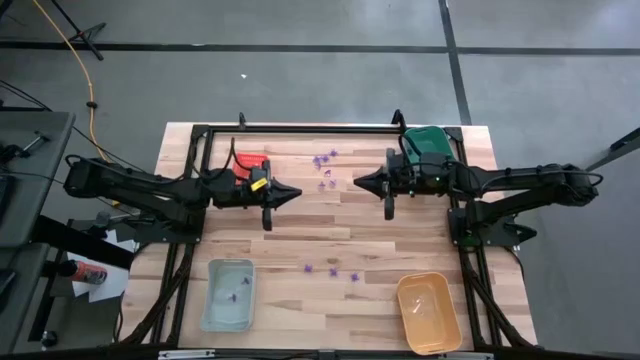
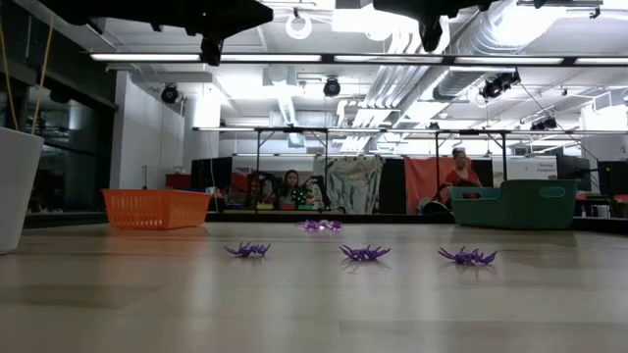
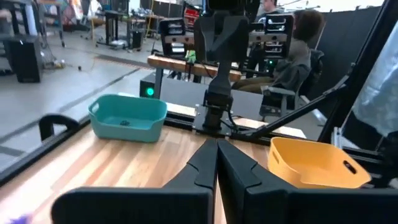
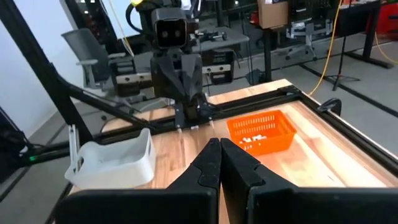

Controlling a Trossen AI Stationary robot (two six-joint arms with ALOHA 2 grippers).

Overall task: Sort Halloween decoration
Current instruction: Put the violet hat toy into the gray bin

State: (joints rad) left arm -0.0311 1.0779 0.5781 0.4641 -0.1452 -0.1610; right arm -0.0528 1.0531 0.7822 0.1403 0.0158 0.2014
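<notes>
Left gripper [image 1: 296,191] and right gripper [image 1: 357,182] face tip-to-tip, fingers together.

Your Halloween decoration [image 1: 325,170] lay as tiny spidery purple pieces, all flat on the bench, in two loose groups. One cluster [image 1: 326,157] sat toward the far edge, about midway between the left and right edges: a few pieces near one another, some just beside each other, too small to count for certain. The second group [image 1: 332,270] lay toward the near edge, roughly central, a short row of about three, spaced apart. From bench level you could see three of these [image 2: 364,253] resting on splayed legs, each apart from the next, with another clump [image 2: 321,225] farther back. A few dark specks [image 1: 236,293] lay inside the pale blue tray near the near-left corner; their shape could not be told.
</notes>
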